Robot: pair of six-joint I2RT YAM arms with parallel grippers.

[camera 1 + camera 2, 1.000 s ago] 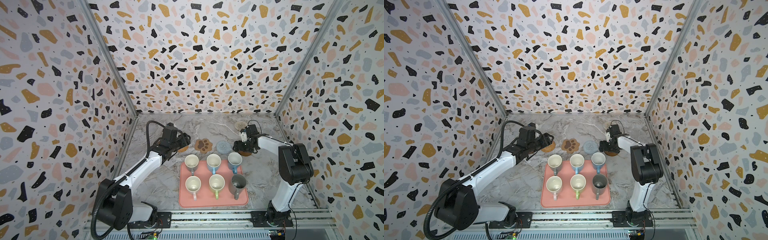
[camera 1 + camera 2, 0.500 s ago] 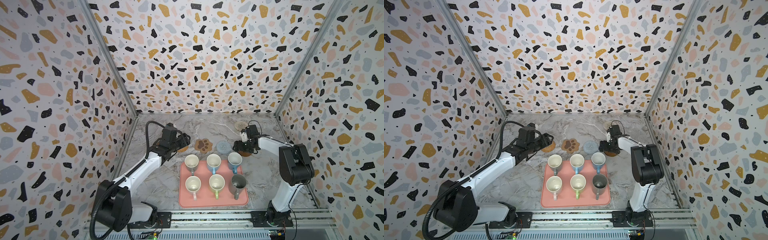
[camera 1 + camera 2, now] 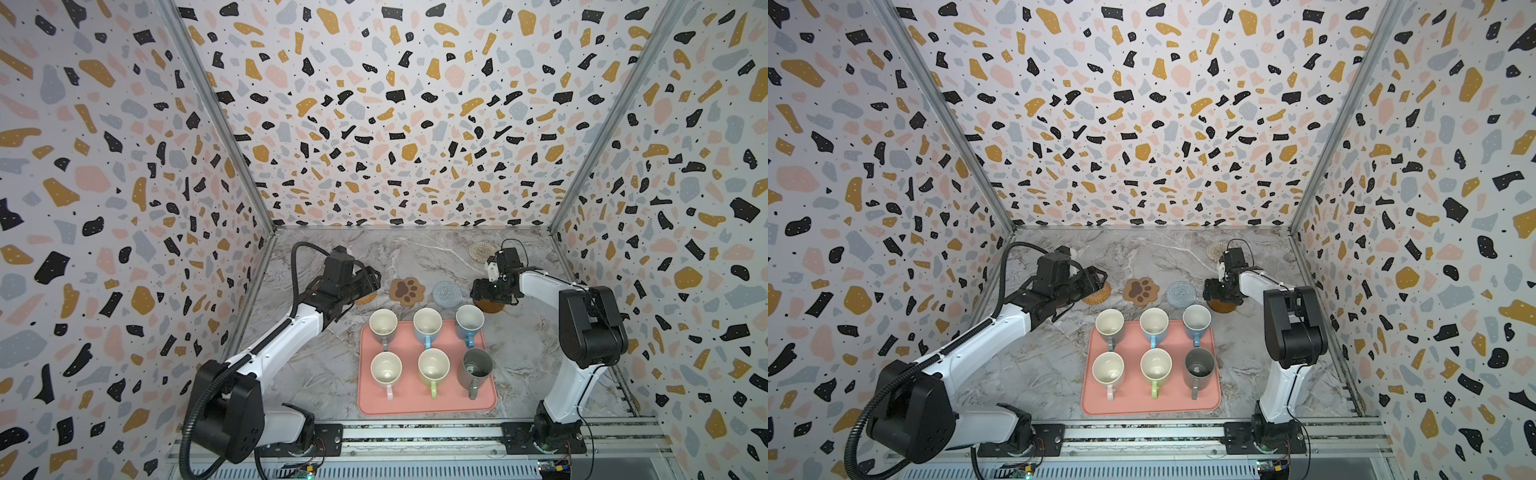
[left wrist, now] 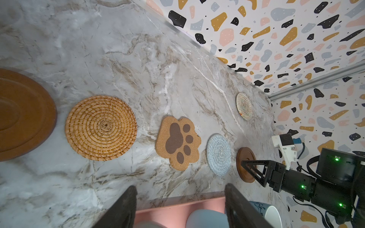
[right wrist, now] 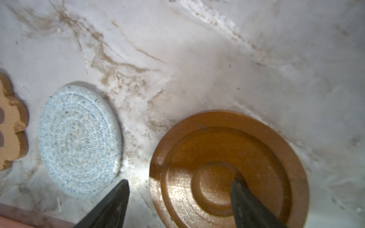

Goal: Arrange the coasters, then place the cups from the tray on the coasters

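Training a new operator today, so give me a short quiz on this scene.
1. True or false: the dark grey cup sits on a coaster.
2. The right gripper is above which coaster? A rattan, B brown disc, C paw-print.
3. Name the coaster lying apart from the row, farthest from the tray.
Key: 1 false, it stands on the tray. 2 B. 3 the cream woven coaster.

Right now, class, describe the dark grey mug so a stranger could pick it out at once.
Find the salmon-pink tray on the marble table. Six mugs stand on it in two rows; take the right end of the row farther from the back wall. The dark grey mug there looks the tallest and alone has a dark inside.
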